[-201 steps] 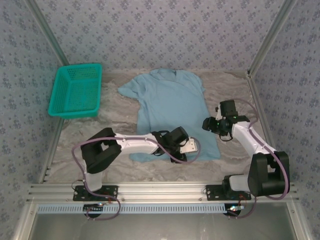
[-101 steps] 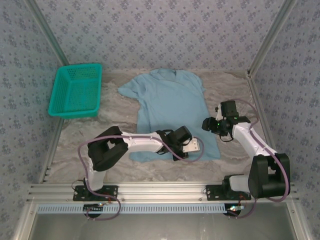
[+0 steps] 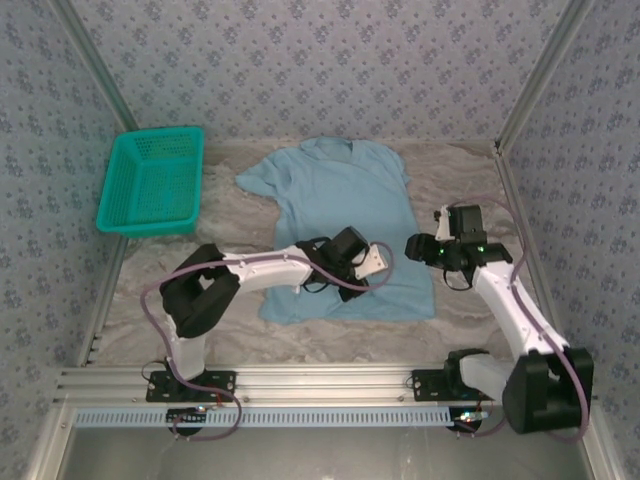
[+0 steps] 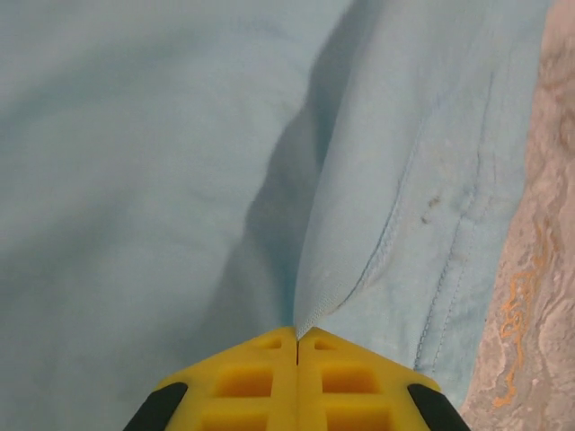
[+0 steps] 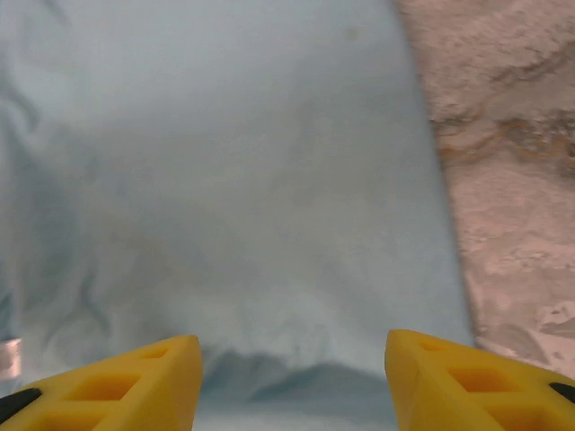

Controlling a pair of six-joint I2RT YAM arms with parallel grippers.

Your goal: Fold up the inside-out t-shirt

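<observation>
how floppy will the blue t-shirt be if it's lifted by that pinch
Probably very floppy: the t-shirt peaks into a soft ridge at the shut left tool, so the rest would likely drape. It is likely light too: the cloth looks thin and lies flat with wrinkles.

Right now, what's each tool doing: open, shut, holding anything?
Left tool: shut, pinching a fold of the t-shirt.
Right tool: open, empty, above the t-shirt.
</observation>
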